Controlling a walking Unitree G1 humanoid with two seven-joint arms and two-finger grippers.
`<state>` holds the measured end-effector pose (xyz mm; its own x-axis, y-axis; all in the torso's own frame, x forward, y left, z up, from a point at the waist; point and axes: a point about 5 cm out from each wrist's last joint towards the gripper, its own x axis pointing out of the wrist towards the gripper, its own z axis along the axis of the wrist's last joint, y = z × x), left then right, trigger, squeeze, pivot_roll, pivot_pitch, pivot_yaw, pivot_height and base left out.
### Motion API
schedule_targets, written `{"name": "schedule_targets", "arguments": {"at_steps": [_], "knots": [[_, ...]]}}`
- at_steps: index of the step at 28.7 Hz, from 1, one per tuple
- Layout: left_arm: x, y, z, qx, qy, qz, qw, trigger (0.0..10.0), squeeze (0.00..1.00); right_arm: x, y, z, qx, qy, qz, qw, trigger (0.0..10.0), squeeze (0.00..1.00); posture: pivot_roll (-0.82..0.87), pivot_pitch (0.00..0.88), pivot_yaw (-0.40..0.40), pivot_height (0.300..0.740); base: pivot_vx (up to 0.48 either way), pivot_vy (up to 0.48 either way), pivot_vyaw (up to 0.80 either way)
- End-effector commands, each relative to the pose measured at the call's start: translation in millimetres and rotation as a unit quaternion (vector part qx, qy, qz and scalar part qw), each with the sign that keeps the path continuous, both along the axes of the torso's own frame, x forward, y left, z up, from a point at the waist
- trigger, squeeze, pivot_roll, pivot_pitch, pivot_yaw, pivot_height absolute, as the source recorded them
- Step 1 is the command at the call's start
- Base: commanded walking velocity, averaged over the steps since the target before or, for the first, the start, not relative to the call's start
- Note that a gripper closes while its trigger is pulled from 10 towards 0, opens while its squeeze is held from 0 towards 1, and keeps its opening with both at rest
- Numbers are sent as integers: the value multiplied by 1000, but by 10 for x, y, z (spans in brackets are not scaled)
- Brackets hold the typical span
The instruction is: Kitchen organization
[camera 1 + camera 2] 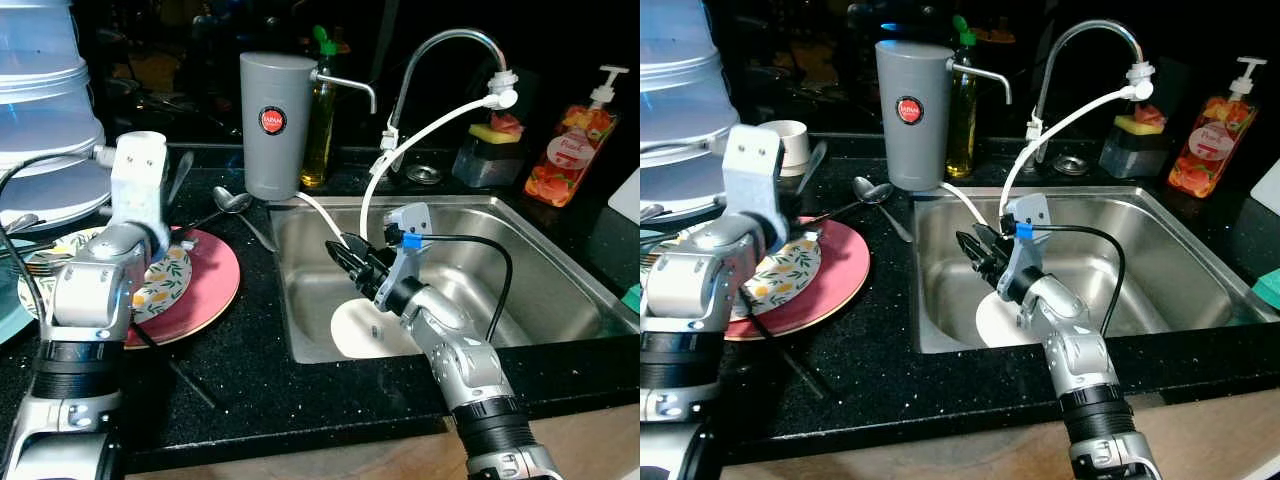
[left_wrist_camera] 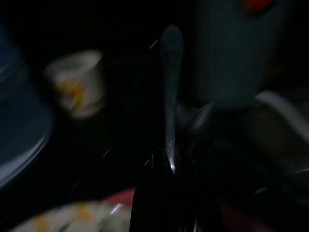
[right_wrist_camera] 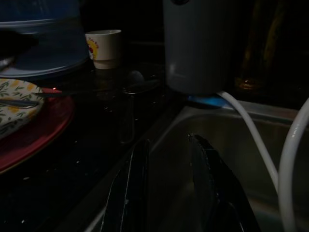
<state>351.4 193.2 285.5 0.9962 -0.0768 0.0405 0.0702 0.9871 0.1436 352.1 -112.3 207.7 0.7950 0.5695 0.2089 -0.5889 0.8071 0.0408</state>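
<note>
Spoon [image 2: 171, 92] clamped in left gripper [image 2: 169, 164] over red plate [image 1: 205, 290]; right gripper [image 3: 169, 164] parted, empty, above sink [image 1: 560, 270].

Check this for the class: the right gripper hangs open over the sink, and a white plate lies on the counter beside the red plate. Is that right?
Not quite. The right gripper does hang open over the sink, but the white plate lies inside the sink, not beside the red plate. The left eye view shows it.

A grey water filter [image 1: 277, 122], soap dispenser [image 1: 574, 140], and perhaps a sponge holder [image 1: 489, 152].
</note>
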Motion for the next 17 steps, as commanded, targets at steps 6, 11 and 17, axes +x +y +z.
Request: {"name": "schedule_targets", "arguments": {"at_steps": [6,11,17], "knots": [[-91,-337,-134,5,18,-162,987,0,0,0,-3,112,31,-8,1,1000,10000,0,53,13,-64,740,0,0,0],[-194,-426,-169,-18,-1,-229,973,0,0,-5,2,192,76,-4,2,997,10000,0,52,11,-62,740,0,0,0],[-372,-622,-220,-26,-14,-341,939,0,0,-36,61,382,185,6,16,983,10000,1000,52,10,-58,740,0,0,0]]}}
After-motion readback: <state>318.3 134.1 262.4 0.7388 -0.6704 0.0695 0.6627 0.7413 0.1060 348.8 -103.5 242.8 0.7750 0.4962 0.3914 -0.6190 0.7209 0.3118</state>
